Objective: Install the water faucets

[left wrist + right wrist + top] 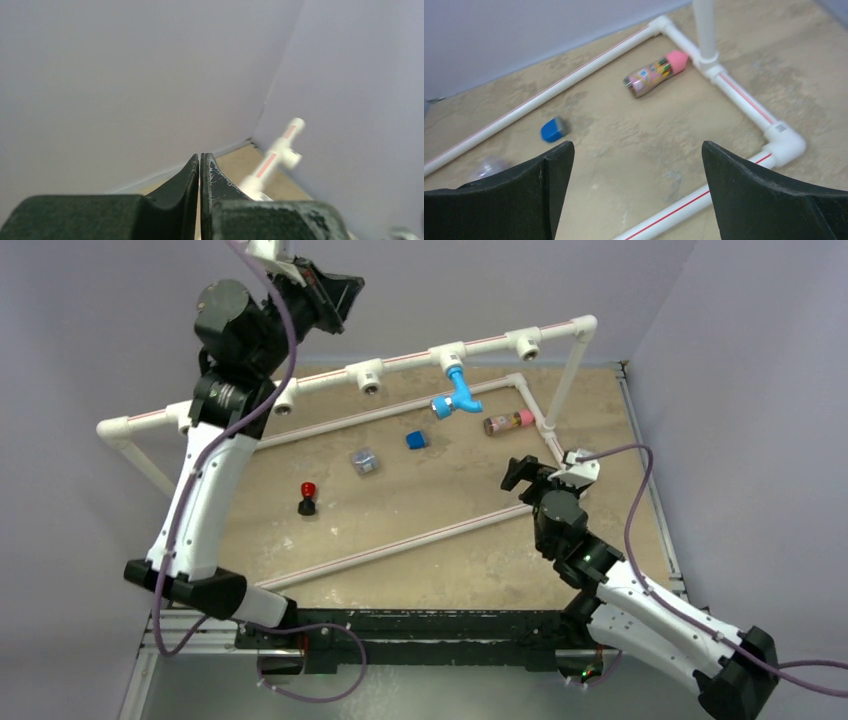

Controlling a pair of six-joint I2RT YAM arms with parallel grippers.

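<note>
One light-blue water faucet [457, 390] hangs by its inlet end from a tee fitting [447, 356] on the raised white pipe rail, its bent spout pointing to the right. It does not show in either wrist view. My left gripper [343, 300] is raised high above the rail's left part, far from the faucet; in the left wrist view [200, 160] its jaws are pressed together with nothing between them. My right gripper [543, 470] hovers low over the board's right side, below the faucet; in the right wrist view [636, 150] it is wide open and empty.
On the board lie a brown cylinder with a pink cap [508, 422] [656, 72], a dark-blue cube [417, 439] [554, 129], a clear cube [365, 461] and a red-and-black piece [308, 497]. Open tee fittings [370, 377] [527, 343] sit on the rail. Floor pipes [734, 92] frame the board.
</note>
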